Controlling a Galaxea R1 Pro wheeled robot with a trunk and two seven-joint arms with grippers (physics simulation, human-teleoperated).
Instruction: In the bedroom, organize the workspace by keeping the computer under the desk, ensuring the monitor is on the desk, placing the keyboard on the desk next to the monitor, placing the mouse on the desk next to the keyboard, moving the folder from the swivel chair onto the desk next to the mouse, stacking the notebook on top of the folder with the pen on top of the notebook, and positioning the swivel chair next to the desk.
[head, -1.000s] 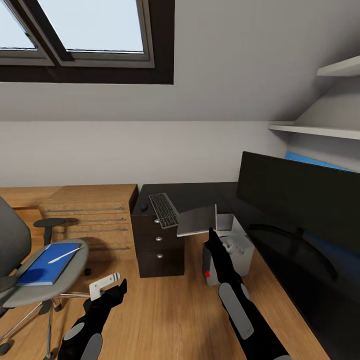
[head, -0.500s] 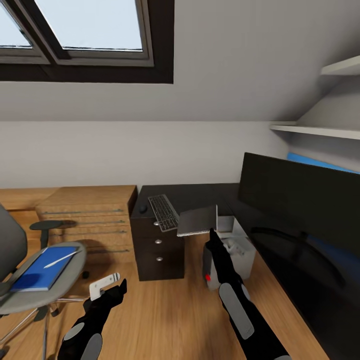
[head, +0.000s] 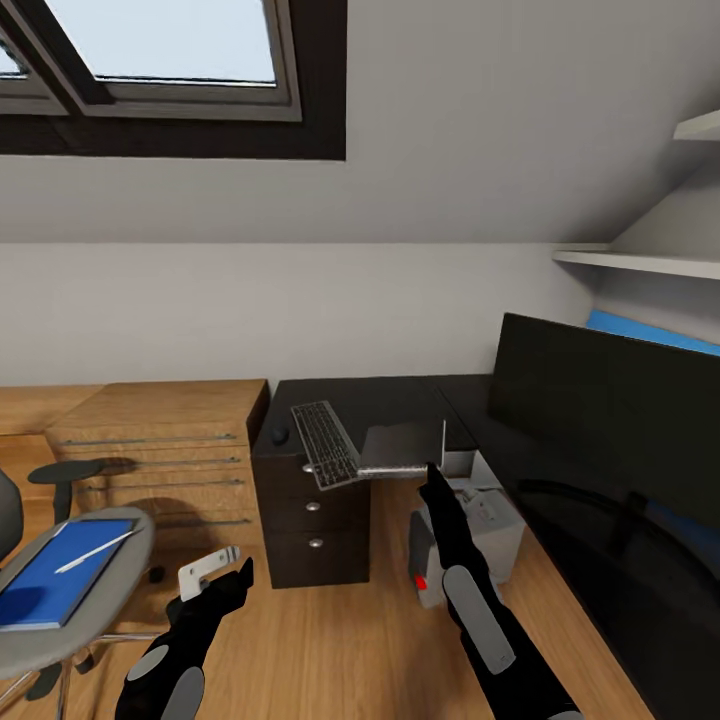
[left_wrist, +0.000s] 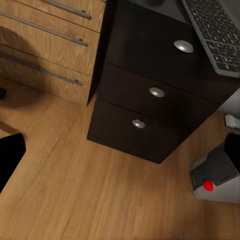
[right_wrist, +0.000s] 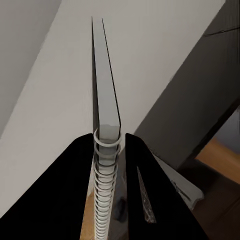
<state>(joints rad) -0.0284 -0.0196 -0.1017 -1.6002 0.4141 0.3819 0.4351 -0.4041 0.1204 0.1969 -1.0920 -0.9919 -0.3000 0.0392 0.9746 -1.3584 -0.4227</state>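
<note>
Since a second ago the whole head view has slid sideways, so the camera has turned: the swivel chair (head: 60, 590) now sits further toward the left edge and the monitor (head: 620, 420) further right, while both arms keep their place in the view. The right hand (head: 434, 478) grips a grey spiral notebook (head: 400, 448) by its wire spine; in the wrist view the two fingers (right_wrist: 75, 200) close on the coil of the notebook (right_wrist: 105, 100), its covers running straight out from the grip. It hangs flat, just past the front edge of the black surface (head: 400, 395), beside the keyboard (head: 324, 443) and above the computer (head: 470, 540) on the floor. The blue folder (head: 55, 582), which the notebook must end up on, lies on the chair seat with the pen (head: 96, 551) on it, well off to the left. So the empty-looking left hand (head: 215, 575) is the nearer one to the folder; its opening I cannot tell.
</note>
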